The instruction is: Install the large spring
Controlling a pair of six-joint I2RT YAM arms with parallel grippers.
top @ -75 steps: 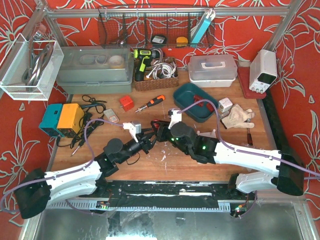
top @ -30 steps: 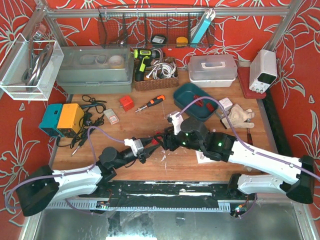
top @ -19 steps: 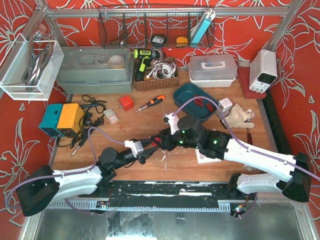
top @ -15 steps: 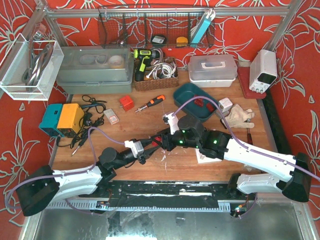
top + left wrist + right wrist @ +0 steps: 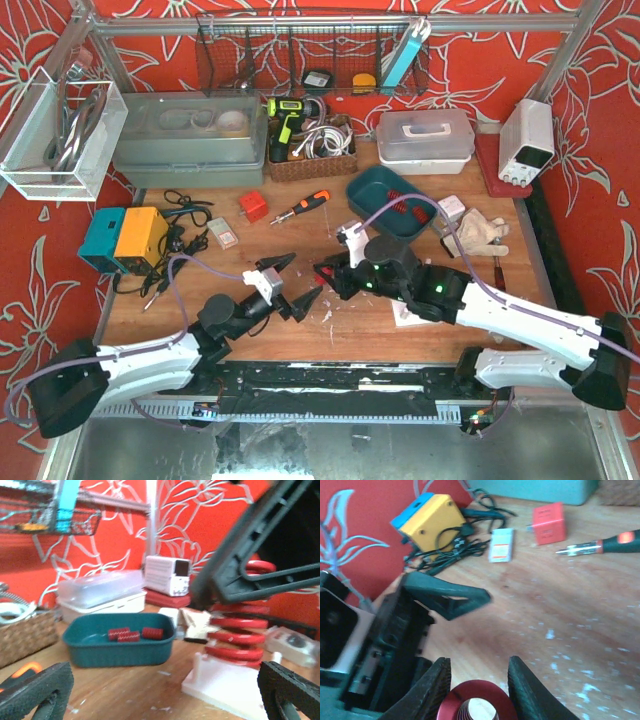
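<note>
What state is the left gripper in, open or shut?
Open. The left gripper has its fingers spread wide, gripping nothing.

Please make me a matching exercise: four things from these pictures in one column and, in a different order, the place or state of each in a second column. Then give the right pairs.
1. large red metal coil spring
2. small red springs
3. orange-handled screwdriver
4. left end effector

A. open, holding nothing
B. inside the dark green plastic tray
C. gripped by the right end effector
D. lying on the wooden table

Pairs: 1-C, 2-B, 3-D, 4-A
</note>
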